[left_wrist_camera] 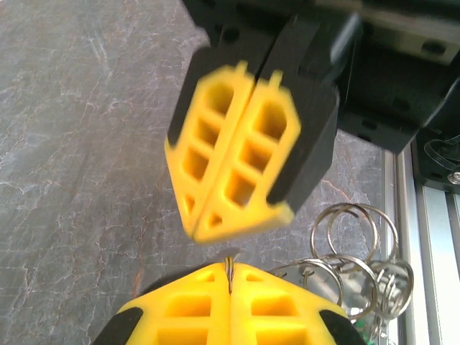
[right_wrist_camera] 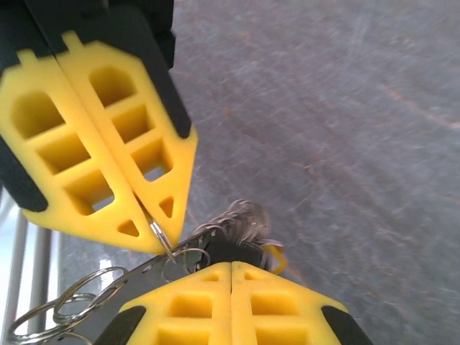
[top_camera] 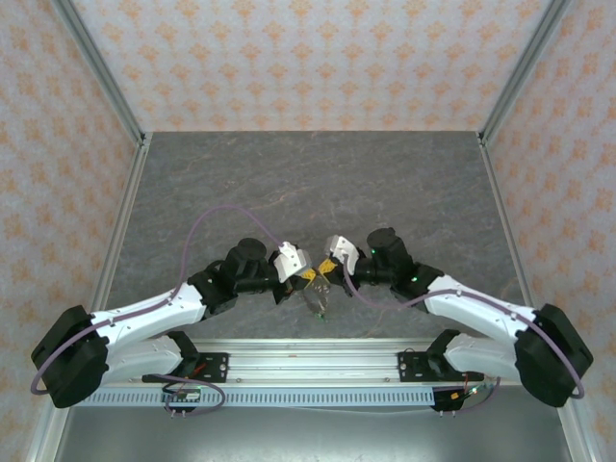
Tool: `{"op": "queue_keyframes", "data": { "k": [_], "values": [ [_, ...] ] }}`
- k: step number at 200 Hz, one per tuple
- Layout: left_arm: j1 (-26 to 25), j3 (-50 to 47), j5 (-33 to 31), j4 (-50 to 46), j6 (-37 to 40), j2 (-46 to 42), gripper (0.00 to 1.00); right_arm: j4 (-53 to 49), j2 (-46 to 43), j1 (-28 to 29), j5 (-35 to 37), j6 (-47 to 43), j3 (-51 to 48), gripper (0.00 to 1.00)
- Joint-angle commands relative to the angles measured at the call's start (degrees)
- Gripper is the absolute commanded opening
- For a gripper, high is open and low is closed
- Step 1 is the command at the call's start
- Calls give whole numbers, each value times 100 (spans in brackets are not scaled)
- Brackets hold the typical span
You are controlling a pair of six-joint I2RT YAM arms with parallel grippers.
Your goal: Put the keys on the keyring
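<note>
My two grippers meet tip to tip low over the table's near middle. The left gripper [top_camera: 309, 277] [left_wrist_camera: 230, 277] [right_wrist_camera: 152, 231] is shut on a thin metal ring of the keyring [left_wrist_camera: 230, 266] [right_wrist_camera: 159, 237]. From it a bunch of linked rings [left_wrist_camera: 359, 248] [right_wrist_camera: 65, 305] and keys [top_camera: 316, 300] hangs toward the table. The right gripper [top_camera: 327, 267] [left_wrist_camera: 199, 227] [right_wrist_camera: 231, 267] is shut, its tips right at a dark, blurred clump of keys [right_wrist_camera: 241, 226] with a yellow piece [right_wrist_camera: 277, 257]. Whether it pinches any of them is hidden.
Grey stone-look tabletop [top_camera: 308, 183] stretches behind the grippers, walled by patterned panels. The aluminium rail [top_camera: 308, 361] with both arm bases runs along the near edge, in front of the hanging bunch.
</note>
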Motion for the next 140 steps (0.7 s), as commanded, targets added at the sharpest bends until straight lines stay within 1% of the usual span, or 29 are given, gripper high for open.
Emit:
{"op": "queue_keyframes", "data": {
  "k": [1,17,40,80,93,104,119,140],
  "values": [
    [-22,168,46,69,164,-23,0,-207,-365,19,511,-193,-112,6],
    [-14,186,66,82,172,20,0,-189,-400,17,428,-171,-158,7],
    [-16,264,134,99,168,99,0,-5,-211,17,226,-59,-179,7],
    [-20,386,209,53,168,208,0,522,410,21,-738,224,-45,6],
    [-20,388,179,33,175,209,0,651,568,30,-953,287,7,6],
    [-19,380,124,25,168,210,0,707,776,30,-1038,323,71,6],
    [-28,379,61,-5,175,217,0,695,849,39,-1063,319,152,6],
    [-23,407,-40,-136,237,210,0,634,737,39,-812,211,175,7]
  ]
}}
